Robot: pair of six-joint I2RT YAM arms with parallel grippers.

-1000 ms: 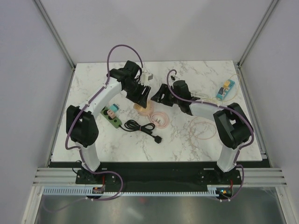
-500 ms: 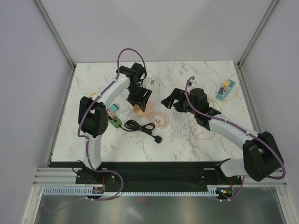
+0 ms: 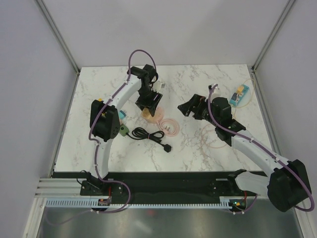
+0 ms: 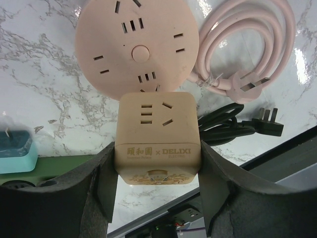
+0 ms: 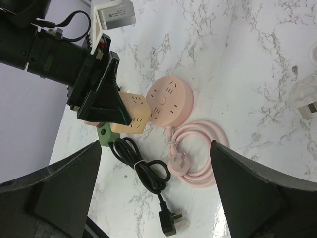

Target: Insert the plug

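Note:
My left gripper (image 3: 148, 101) is shut on a beige cube socket (image 4: 157, 144) marked DELIXI and holds it by its two sides; the fingers (image 4: 101, 173) press against it. The cube is held just above the edge of a round pink power strip (image 4: 137, 47) on the marble table. The strip's pink plug (image 4: 247, 87) lies on its coiled pink cord. A black plug (image 4: 267, 121) on a bundled black cable (image 5: 141, 166) lies nearby. My right gripper (image 3: 190, 106) is open and empty, hovering right of the strip, and looks down on the cube (image 5: 131, 113) and the pink plug (image 5: 179, 159).
A green socket block (image 3: 121, 130) with a teal piece lies left of the black cable. A white wrist camera is behind the left gripper. A blue and yellow item (image 3: 238, 94) sits at the back right. A thin pale cord loop (image 3: 215, 136) lies under the right arm.
The right gripper has drawn back to the right, away from the strip, as its arm stretched out. The left arm has folded up while its gripper stayed at the cube.

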